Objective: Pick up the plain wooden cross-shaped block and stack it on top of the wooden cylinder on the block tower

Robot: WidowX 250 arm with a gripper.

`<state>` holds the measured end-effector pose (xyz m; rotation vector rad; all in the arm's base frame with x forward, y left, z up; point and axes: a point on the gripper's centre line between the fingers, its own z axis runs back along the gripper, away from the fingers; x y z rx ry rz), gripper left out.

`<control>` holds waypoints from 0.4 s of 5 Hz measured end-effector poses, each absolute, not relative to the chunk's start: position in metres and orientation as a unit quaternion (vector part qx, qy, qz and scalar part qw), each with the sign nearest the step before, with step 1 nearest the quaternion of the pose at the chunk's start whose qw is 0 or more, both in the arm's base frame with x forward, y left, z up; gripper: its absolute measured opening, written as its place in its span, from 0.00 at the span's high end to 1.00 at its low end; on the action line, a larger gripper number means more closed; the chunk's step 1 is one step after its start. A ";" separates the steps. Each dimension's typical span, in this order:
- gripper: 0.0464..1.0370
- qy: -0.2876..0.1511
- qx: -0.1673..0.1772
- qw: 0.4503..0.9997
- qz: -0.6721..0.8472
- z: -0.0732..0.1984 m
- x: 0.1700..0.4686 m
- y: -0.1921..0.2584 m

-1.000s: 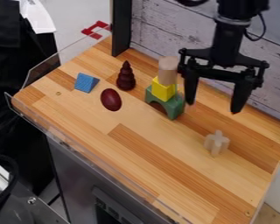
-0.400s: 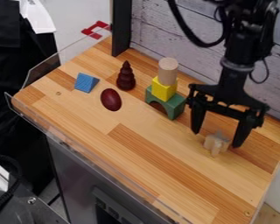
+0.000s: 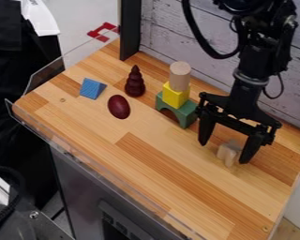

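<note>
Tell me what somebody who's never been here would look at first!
Probably the big black robot arm at the upper right, its open jaws hanging low by a small, pale, knobbly wooden block. Next, the little tower left of it: a round, light wooden cylinder on a yellow block on a green arch. Then the shiny dark-red egg shape, further left.

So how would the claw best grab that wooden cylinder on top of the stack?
Probably from straight above, closing on opposite sides of the wooden cylinder around its middle: it stands upright, its round sides bare, on the yellow block.
</note>
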<state>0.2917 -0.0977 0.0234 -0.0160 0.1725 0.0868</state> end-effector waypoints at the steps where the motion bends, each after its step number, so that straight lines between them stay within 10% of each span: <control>1: 0.04 0.079 -0.003 0.997 0.017 0.025 0.293 -0.108; 2: 0.08 0.087 -0.007 0.996 0.007 0.019 0.292 -0.116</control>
